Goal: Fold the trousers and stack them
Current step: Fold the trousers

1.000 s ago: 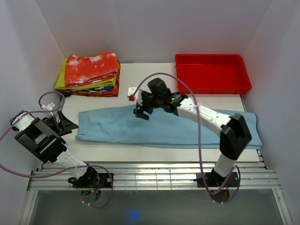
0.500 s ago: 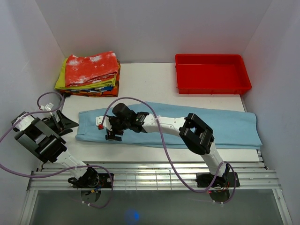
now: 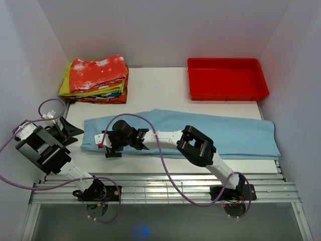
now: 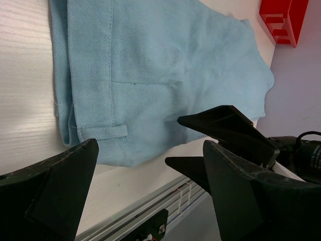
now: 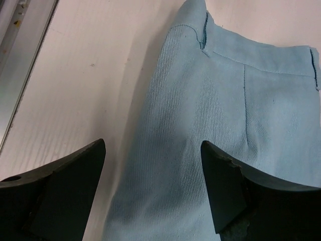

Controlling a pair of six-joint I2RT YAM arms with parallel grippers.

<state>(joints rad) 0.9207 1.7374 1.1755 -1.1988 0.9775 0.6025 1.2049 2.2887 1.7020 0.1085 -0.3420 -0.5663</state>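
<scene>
The light sky-blue trousers [image 3: 235, 135] lie flat across the table, waistband at the left. My right gripper [image 3: 111, 147] reaches far left and hovers open over the waist end's front edge, holding nothing. In the right wrist view the open gripper [image 5: 152, 145] straddles the fabric [image 5: 225, 125] near its edge. My left gripper [image 3: 67, 131] sits open and empty just left of the waistband. In the left wrist view the left gripper [image 4: 150, 145] faces the waistband [image 4: 165, 75], with the right gripper [image 4: 220, 135] showing beyond.
A stack of folded clothes [image 3: 98, 80] with a red-and-white garment on top sits at the back left. A red tray [image 3: 226, 79] stands at the back right. A metal rail [image 3: 165, 188] runs along the near edge. White walls close in on both sides.
My right arm has swept left from above the middle of the trousers to the waist end near the front edge. The left arm has not moved.
</scene>
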